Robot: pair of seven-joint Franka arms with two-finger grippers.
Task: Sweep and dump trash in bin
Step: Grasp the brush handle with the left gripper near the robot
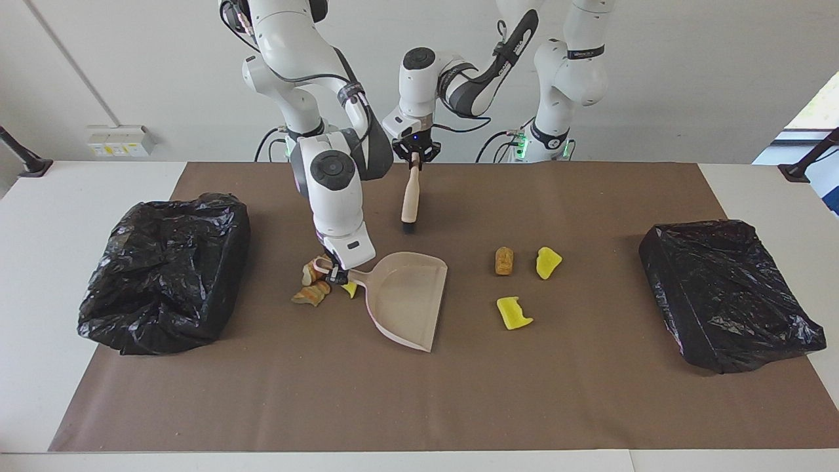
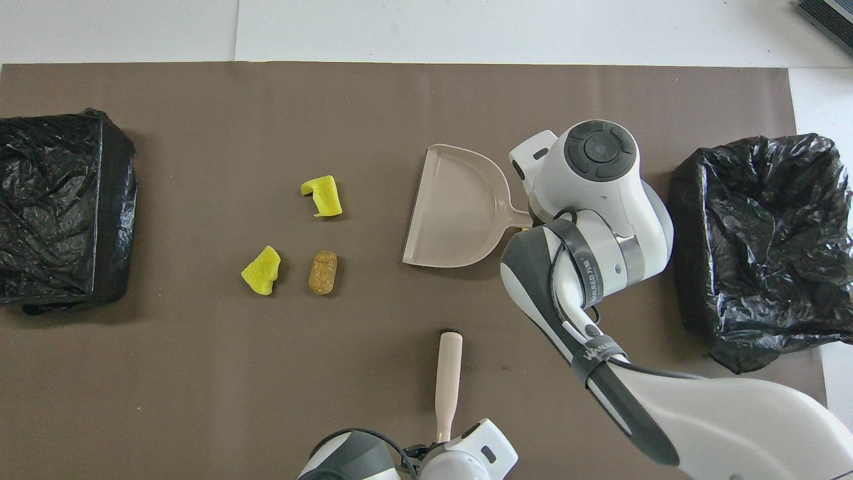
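My right gripper (image 1: 331, 269) is shut on the handle of a beige dustpan (image 1: 406, 298) that lies on the brown mat (image 1: 419, 400). In the overhead view my right arm hides this gripper, but the pan (image 2: 460, 207) shows. My left gripper (image 1: 413, 159) is shut on a wooden-handled brush (image 1: 410, 196) and holds it roughly level, bristles down, over the mat; both show in the overhead view, gripper (image 2: 442, 445) and brush (image 2: 448, 380). Several tan and orange scraps (image 1: 313, 283) and a small yellow scrap (image 1: 349, 288) lie by the pan's handle. A brown lump (image 1: 503, 260) and two yellow chunks (image 1: 548, 262) (image 1: 514, 313) lie beside the pan's open edge.
An open bin lined with a black bag (image 1: 164, 269) stands at the right arm's end of the mat, next to the dustpan's handle. A flatter box wrapped in a black bag (image 1: 727, 295) stands at the left arm's end.
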